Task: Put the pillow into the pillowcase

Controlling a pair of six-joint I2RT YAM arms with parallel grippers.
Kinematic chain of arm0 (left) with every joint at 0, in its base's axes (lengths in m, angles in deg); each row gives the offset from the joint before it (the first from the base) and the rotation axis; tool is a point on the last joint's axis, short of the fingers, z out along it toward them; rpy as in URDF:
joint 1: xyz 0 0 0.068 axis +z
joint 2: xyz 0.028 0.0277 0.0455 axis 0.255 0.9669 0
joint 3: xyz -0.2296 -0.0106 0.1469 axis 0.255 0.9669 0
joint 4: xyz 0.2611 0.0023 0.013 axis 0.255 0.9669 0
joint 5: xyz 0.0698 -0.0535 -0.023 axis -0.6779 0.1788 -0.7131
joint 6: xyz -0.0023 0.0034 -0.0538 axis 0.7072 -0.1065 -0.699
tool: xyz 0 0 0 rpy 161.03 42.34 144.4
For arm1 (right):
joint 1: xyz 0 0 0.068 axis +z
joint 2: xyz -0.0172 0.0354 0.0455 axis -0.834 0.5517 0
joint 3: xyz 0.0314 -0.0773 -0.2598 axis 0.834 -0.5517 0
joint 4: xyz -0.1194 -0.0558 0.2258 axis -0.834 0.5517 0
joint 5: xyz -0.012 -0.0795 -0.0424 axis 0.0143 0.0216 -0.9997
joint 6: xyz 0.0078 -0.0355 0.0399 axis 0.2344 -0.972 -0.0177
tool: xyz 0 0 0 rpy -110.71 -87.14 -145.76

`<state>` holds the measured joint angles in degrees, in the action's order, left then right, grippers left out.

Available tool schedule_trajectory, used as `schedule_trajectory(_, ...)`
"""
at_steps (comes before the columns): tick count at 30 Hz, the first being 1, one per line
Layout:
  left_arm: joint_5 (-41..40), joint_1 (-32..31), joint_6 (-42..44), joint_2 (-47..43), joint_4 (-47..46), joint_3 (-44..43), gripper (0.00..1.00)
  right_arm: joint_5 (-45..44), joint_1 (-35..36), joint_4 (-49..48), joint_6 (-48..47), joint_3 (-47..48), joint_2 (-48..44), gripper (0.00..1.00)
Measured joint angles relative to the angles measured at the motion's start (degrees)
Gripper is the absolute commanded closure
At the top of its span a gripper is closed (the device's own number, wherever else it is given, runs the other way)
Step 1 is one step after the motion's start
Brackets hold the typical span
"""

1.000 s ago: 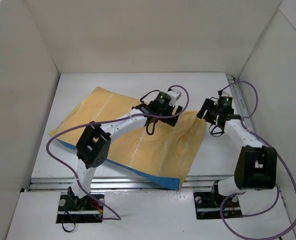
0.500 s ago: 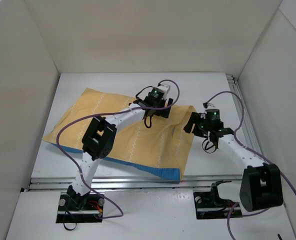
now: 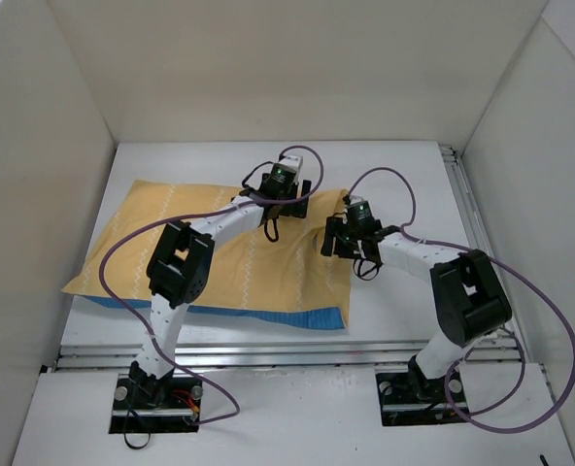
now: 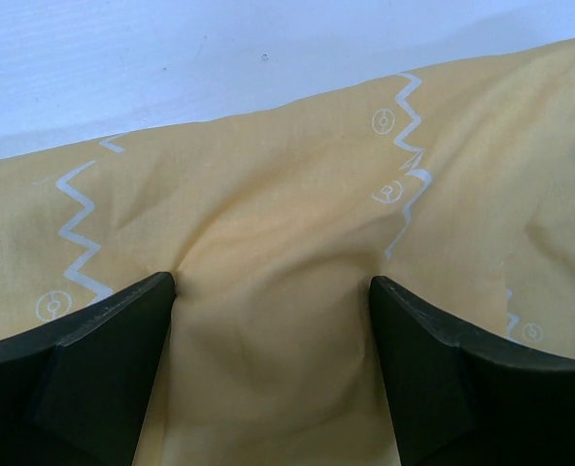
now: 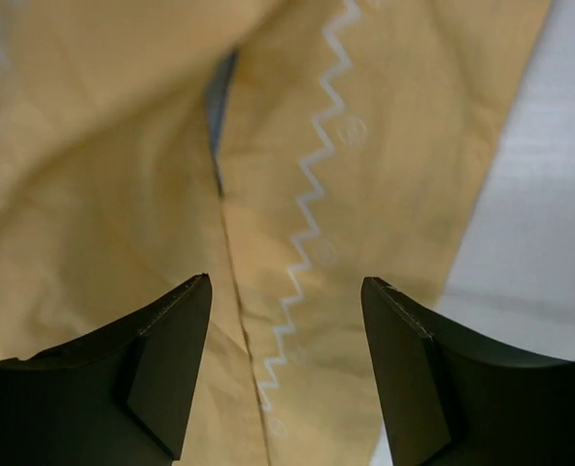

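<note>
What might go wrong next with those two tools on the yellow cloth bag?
The left tool stands open astride a bulge of the pillowcase; closing there may pinch both layers together. The right tool, open over the fold where blue shows, might catch just one layer.

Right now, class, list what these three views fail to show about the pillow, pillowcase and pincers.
- Pillow: unseen in every view; the yellow pillowcase covers anything beneath.
- Blue face: top view, turned down, only an edge strip shows.
- Left pincer and right pincer: wrist views, only their fingers show.
</note>
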<state>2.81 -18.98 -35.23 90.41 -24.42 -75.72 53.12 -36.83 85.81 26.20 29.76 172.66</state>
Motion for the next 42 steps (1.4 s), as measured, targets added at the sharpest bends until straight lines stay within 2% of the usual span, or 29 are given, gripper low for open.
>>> schedule_trajectory(1, -0.1, 0.0, 0.0, 0.0, 0.0, 0.0, 0.24, -0.6, 0.5, -0.1, 0.1, 1.3, 0.6, 0.42)
schedule_trajectory(2, -0.1, 0.0, 0.0, 0.0, -0.1, 0.1, 0.24, -1.3, 1.1, -0.4, 0.3, 2.6, 1.1, 0.48)
schedule_trajectory(4, 0.0, 0.0, 0.0, 0.0, -0.1, 0.1, 0.23, -3.0, 1.9, -0.7, 0.7, 4.8, 2.1, 0.50)
schedule_trajectory(9, 0.1, 0.0, 0.1, 0.0, -0.2, 0.1, 0.24, -7.5, 3.3, -1.0, 1.3, 10.4, 8.0, 0.50)
schedule_trajectory(13, 0.9, 0.3, 0.3, 0.0, -0.1, 0.1, 0.24, -10.5, 4.3, 0.5, 1.6, 11.5, 12.1, 0.47)
schedule_trajectory(20, 2.9, 1.2, 0.3, -0.5, -0.4, 0.7, 0.24, -12.9, 6.2, 1.0, 1.9, 14.6, 14.6, 0.47)
schedule_trajectory(23, 3.2, 1.3, 0.3, -1.1, -0.8, 1.7, 0.24, -13.5, 6.5, 1.1, 1.8, 15.1, 15.1, 0.54)
schedule_trajectory(27, 3.4, 1.5, 0.3, -1.9, -1.3, 2.9, 0.24, -16.2, 6.8, 1.6, 1.6, 15.6, 15.8, 0.74)
schedule_trajectory(28, 3.4, 1.6, 0.3, -2.0, -1.3, 3.1, 0.24, -16.7, 6.8, 1.8, 1.2, 15.6, 15.8, 0.76)
schedule_trajectory(29, 3.4, 1.6, 0.3, -2.1, -1.4, 3.3, 0.24, -17.1, 6.8, 1.9, 1.2, 15.6, 15.8, 0.85)
schedule_trajectory(32, 3.6, 1.9, 0.3, -2.6, -1.6, 4.0, 0.24, -17.9, 6.8, 2.3, 0.8, 15.6, 15.9, 1.00)
schedule_trajectory(42, 4.4, 2.8, 0.3, -3.5, -1.6, 4.9, 0.25, -18.0, 6.8, 3.4, 0.4, 13.6, 13.4, 1.00)
